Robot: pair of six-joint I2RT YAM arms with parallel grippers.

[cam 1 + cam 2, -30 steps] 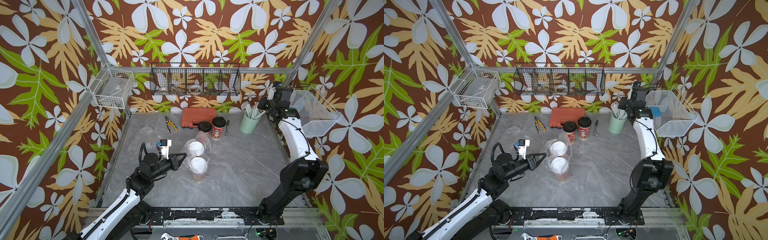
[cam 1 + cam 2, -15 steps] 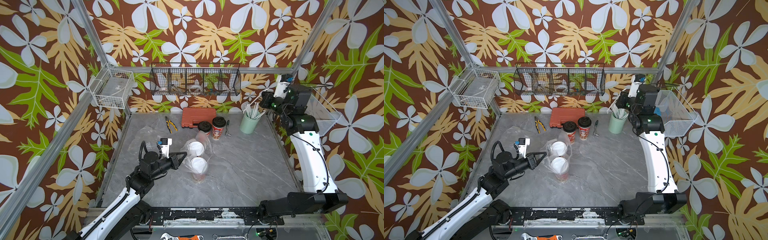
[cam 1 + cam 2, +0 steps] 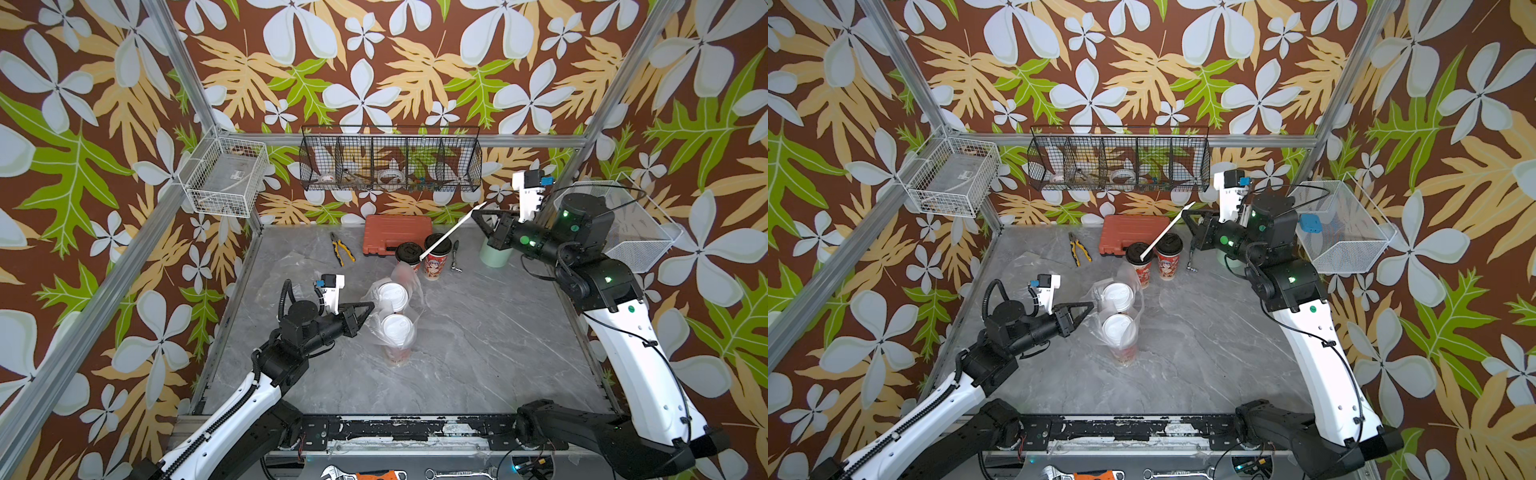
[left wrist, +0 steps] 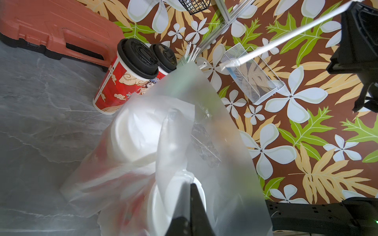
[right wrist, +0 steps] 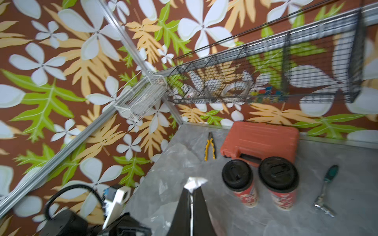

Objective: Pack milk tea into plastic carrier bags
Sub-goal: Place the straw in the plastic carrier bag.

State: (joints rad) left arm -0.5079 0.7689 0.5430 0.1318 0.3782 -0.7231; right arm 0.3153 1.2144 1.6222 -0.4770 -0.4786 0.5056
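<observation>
The left end effector (image 3: 370,307) pinches the thin, slippery bag (image 4: 214,143) around the white-lidded cups (image 3: 398,328) on the table (image 3: 478,332), probably best held by its handle loop, while the right end effector (image 3: 476,213) clamps a light straw (image 3: 451,233).

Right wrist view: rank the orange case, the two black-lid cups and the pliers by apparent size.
1. orange case
2. black-lid cups: alike, not ranked against each other; they are nearer the camera than the case
3. pliers

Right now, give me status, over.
Left end effector shut on plastic carrier bag; right end effector shut on straw. White-lid cups bagged, black-lid cups not. Tool case behind them.
</observation>
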